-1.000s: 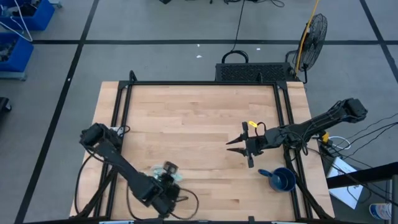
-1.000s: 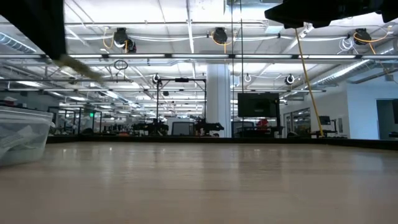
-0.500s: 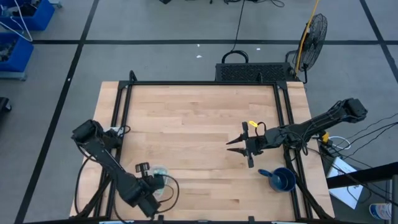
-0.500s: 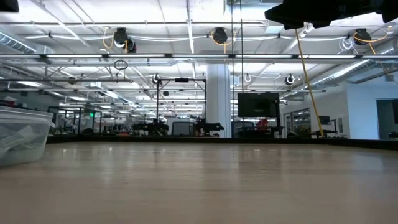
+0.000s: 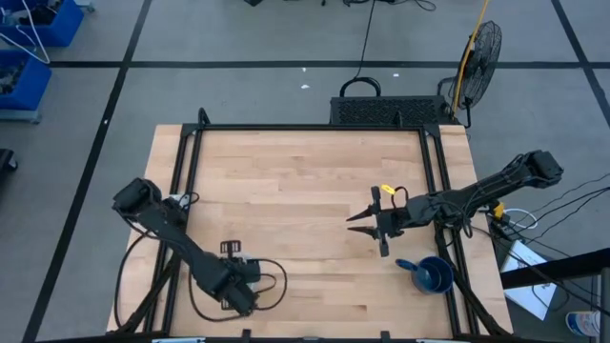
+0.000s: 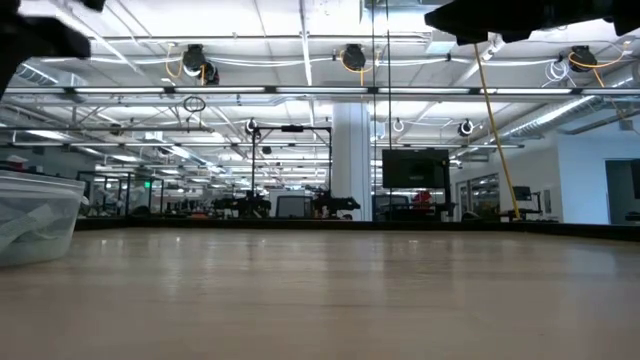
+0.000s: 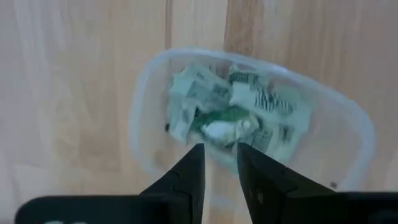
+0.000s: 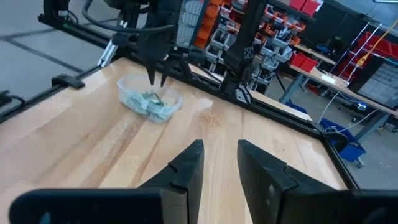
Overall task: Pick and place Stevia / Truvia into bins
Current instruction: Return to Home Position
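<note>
Left gripper (image 7: 219, 148) hovers straight above the tub (image 7: 144, 93), fingers narrowly parted and empty. The sachets (image 7: 249, 99) lie heaped inside. The right gripper (image 8: 217, 146), likewise slightly parted and empty, hangs well apart over mid-tabletop (image 5: 286, 171).

text: none legible | sachets (image 7: 236, 106) print: seemingly barcodes, blurred

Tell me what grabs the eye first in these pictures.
The clear tub, heaped with pale green and white sachets, stands on the table's left side, and the left gripper hangs empty right above it. The right gripper hovers open over bare wood right of the table's middle. A blue cup sits by the table's right edge.
</note>
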You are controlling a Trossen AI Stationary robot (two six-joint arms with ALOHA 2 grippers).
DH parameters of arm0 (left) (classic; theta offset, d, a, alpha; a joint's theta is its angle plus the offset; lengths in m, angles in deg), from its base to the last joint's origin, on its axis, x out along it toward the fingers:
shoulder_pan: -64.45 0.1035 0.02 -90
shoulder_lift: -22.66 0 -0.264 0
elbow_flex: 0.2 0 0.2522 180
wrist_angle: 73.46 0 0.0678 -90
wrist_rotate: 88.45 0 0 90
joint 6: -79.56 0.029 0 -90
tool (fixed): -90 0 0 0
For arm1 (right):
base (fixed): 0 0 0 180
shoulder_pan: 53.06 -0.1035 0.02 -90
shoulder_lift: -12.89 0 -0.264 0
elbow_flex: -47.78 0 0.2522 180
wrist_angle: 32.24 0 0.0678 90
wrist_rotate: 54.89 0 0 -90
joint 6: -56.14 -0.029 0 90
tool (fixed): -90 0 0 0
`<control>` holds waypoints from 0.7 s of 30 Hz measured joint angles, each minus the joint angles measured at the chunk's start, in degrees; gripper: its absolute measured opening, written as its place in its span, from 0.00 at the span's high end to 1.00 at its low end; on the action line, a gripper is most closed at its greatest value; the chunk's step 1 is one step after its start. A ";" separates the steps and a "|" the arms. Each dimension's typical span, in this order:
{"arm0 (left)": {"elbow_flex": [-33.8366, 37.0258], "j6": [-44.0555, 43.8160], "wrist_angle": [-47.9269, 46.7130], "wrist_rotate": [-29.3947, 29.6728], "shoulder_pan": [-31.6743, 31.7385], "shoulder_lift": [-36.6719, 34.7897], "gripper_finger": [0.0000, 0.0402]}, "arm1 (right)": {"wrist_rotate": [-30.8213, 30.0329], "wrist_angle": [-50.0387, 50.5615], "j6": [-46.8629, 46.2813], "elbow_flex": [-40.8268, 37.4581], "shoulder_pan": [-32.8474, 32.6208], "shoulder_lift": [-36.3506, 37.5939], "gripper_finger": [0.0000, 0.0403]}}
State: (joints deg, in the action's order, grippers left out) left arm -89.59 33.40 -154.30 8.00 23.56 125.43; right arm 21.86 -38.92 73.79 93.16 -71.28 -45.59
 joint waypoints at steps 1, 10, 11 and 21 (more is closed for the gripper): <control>-0.57 1.61 -0.84 -0.41 0.65 -0.66 0.75 | 0.02 -0.34 -0.38 0.00 0.02 0.00 0.77; -3.38 10.33 -6.53 21.56 4.24 -17.42 0.75 | 0.04 1.89 -1.97 0.00 -0.10 7.60 0.77; -3.38 11.42 -6.55 24.46 4.52 -20.13 0.75 | 0.06 3.78 -1.97 0.00 0.25 9.46 0.77; 4.52 16.21 -3.20 36.83 6.79 -48.03 0.75 | 0.04 28.19 -9.95 -2.00 5.48 28.93 0.77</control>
State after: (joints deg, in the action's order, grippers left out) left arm -85.07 49.61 -157.49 44.83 30.35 77.39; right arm 21.90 -10.72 63.84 91.15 -65.80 -16.65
